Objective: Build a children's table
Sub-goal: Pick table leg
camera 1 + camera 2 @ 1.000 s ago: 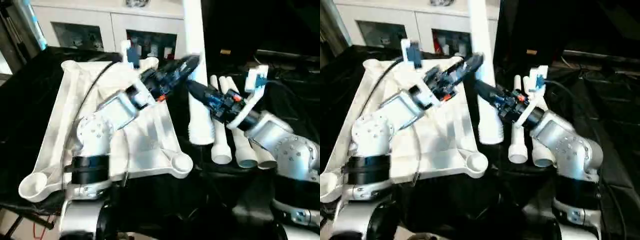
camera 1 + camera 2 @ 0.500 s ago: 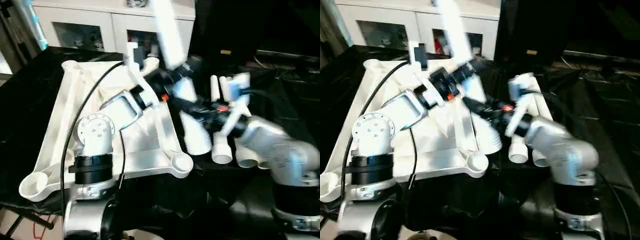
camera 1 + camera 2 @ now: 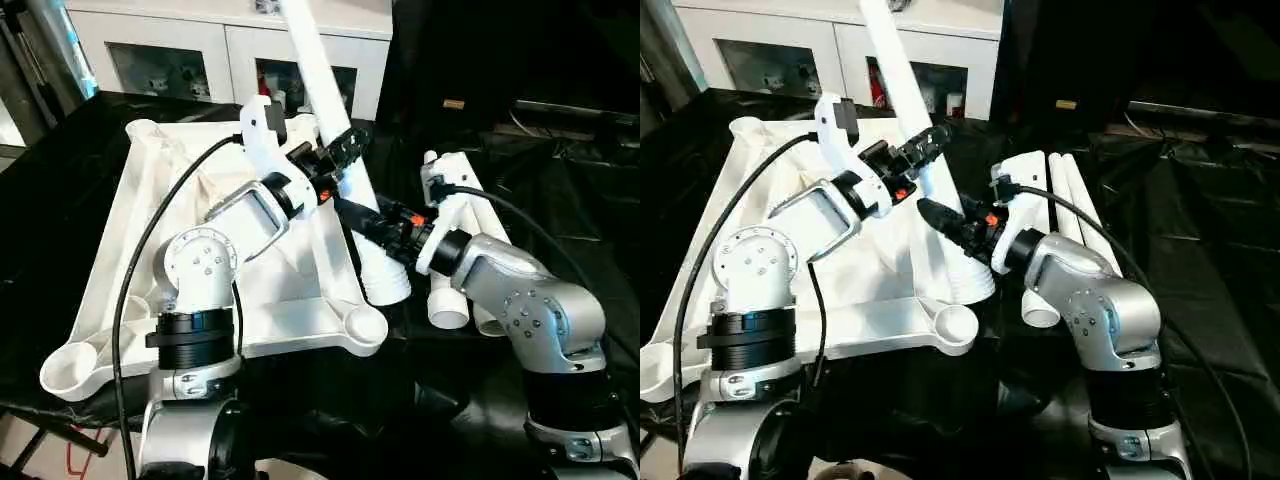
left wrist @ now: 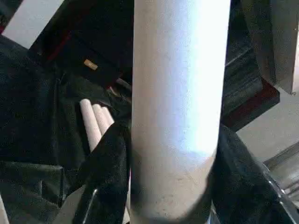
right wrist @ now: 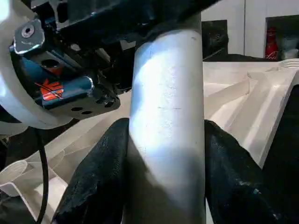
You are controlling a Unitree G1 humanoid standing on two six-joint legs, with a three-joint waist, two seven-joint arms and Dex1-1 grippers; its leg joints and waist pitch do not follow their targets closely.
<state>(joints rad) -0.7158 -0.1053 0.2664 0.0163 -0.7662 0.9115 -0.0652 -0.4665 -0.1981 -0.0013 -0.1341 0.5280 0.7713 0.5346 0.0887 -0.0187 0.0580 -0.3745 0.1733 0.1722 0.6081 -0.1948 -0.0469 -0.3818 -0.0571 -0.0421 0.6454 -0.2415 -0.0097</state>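
Both grippers' leg [image 3: 330,110] now tilted leftward.

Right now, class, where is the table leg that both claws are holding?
In the left eye view the held leg slants up centre, between the left claw and right claw, over the tabletop right edge.

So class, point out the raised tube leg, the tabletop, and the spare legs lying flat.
raised tube leg [image 3: 325,75], left eye view, upper shaft
tabletop [image 3: 105,270], left eye view, left edge rib
spare legs [image 3: 1072,195], right eye view, middle of the tubes
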